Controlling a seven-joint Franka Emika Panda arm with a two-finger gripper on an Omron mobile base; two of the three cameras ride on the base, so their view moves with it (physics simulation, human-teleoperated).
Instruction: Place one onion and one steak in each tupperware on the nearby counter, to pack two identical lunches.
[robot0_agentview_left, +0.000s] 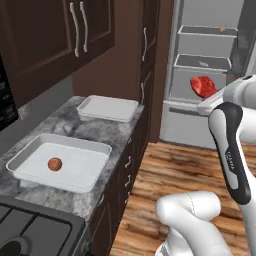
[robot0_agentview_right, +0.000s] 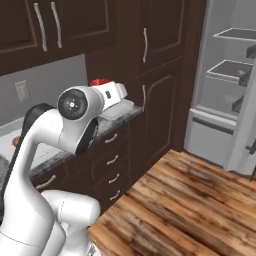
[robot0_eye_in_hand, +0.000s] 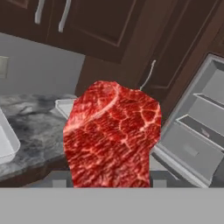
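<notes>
1. The gripper (robot0_eye_in_hand: 111, 186) is grasping a steak (robot0_eye_in_hand: 113, 135); in the hand view the red marbled slab is standing up from between the fingers and hiding the tips themselves.
2. In the left base view the steak (robot0_agentview_left: 202, 86) is hanging in the air at the end of the white arm (robot0_agentview_left: 231, 145), in front of the open fridge (robot0_agentview_left: 210, 75) and well apart from the counter (robot0_agentview_left: 65, 125).
3. In the right base view only a bit of the steak (robot0_agentview_right: 99, 82) is peeking out above the white hand, over the far end of the counter edge.
4. The near tupperware (robot0_agentview_left: 30, 167) is sitting on the marbled counter just beside the black stove (robot0_agentview_left: 35, 230), and one small reddish-brown onion (robot0_agentview_left: 55, 164) is lying inside it, left of its middle.
5. The far tupperware (robot0_agentview_left: 107, 108) is resting further back on the same counter, close to the tall dark cabinet (robot0_agentview_left: 150, 60); nothing is showing inside it from this angle.
6. The two containers are lying apart, with bare stone between them.
7. The fridge door is standing open, with its grey shelves showing; small items are sitting on them, too small to tell.
8. The wooden floor (robot0_agentview_left: 185, 175) is stretching between the drawers and the fridge.
</notes>
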